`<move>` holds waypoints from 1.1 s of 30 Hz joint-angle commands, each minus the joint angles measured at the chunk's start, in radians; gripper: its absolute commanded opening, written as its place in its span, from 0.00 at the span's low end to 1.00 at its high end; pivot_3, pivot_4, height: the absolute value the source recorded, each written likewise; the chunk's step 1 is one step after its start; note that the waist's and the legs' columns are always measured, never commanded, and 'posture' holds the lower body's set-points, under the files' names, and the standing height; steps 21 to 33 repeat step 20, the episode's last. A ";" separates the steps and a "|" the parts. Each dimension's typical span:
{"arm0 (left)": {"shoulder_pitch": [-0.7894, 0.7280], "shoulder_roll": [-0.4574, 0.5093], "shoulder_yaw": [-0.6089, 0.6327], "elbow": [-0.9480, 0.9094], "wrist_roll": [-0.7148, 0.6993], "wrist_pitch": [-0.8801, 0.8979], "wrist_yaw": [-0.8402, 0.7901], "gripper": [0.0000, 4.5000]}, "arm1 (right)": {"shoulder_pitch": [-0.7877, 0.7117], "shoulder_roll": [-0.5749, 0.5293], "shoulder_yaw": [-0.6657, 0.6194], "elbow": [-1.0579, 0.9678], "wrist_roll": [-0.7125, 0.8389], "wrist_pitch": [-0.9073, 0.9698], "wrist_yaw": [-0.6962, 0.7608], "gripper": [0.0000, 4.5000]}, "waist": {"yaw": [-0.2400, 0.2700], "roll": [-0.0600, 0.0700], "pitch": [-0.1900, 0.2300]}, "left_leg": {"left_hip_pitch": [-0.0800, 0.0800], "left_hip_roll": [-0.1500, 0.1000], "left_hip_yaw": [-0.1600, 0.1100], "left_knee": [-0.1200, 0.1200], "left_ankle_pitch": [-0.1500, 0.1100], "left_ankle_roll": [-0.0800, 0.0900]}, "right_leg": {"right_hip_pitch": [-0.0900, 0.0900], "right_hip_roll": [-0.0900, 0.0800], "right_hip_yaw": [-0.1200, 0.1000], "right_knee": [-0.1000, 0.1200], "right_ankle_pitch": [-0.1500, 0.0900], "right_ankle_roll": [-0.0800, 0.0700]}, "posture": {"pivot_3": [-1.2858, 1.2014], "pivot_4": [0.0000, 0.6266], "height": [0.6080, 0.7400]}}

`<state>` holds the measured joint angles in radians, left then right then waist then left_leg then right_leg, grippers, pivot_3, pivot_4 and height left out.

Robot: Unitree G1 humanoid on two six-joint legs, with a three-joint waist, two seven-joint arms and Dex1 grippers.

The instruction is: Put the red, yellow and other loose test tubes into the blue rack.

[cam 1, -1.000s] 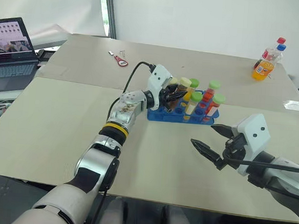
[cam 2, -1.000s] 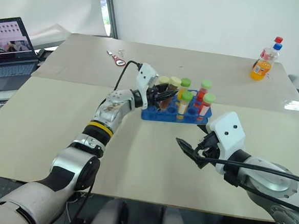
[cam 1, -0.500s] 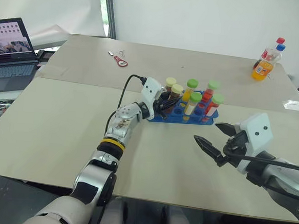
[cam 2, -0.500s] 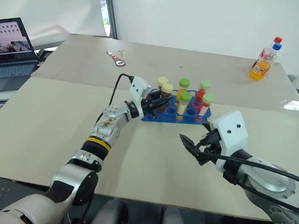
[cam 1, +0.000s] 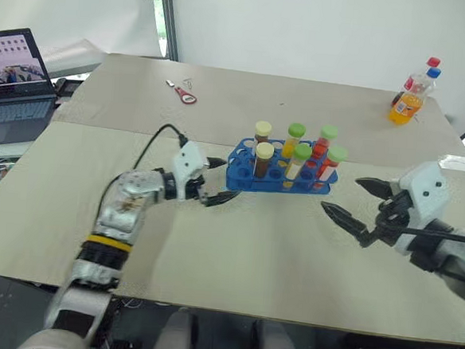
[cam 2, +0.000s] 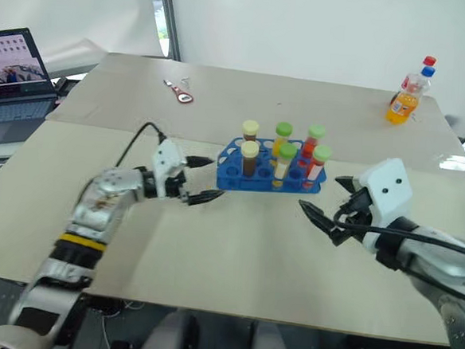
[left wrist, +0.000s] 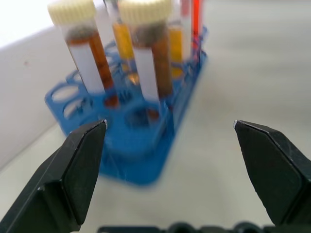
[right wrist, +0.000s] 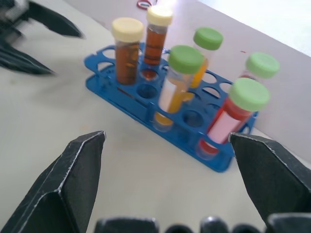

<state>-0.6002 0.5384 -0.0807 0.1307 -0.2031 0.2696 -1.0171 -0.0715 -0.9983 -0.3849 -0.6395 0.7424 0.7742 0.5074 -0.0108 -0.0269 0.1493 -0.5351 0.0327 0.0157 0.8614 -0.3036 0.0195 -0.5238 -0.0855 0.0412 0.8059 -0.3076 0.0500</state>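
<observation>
Bench (cam 1: 235,247): pale, carries everything.
Blue rack (cam 1: 240,177): mid-bench, long axis left-right, bright blue, round holes.
Test tubes: six, all upright in rack; two brown with cream caps (cam 1: 264,151), two yellow with green caps (cam 1: 302,151), two red with green caps (cam 1: 337,155).
Left claw (cam 1: 214,180): apart, empty, just left of rack.
Right claw (cam 1: 358,204): apart, empty, right of rack.

No legible text or labels anywhere.
</observation>
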 commanded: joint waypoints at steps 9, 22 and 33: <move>0.155 0.326 0.171 -0.223 -0.053 0.161 -0.051 0.99 | -0.058 -0.163 -0.087 0.343 -0.119 -0.235 0.450 1.00 | -0.002 0.000 0.000 | 0.001 0.001 0.001 -0.001 0.000 0.000 | 0.000 0.000 0.000 -0.001 0.000 0.000 | 0.52 0.24 0.41; 0.169 0.370 0.168 -0.266 -0.115 0.239 -0.077 0.99 | -0.118 -0.144 -0.038 0.375 -0.148 -0.225 0.474 1.00 | 0.000 0.000 0.000 | 0.001 0.001 0.002 -0.001 0.000 0.000 | 0.000 -0.001 0.000 0.000 0.000 0.000 | 0.52 0.24 0.41; 0.169 0.370 0.168 -0.266 -0.115 0.239 -0.077 0.99 | -0.118 -0.144 -0.038 0.375 -0.148 -0.225 0.474 1.00 | 0.000 0.000 0.000 | 0.001 0.001 0.002 -0.001 0.000 0.000 | 0.000 -0.001 0.000 0.000 0.000 0.000 | 0.52 0.24 0.41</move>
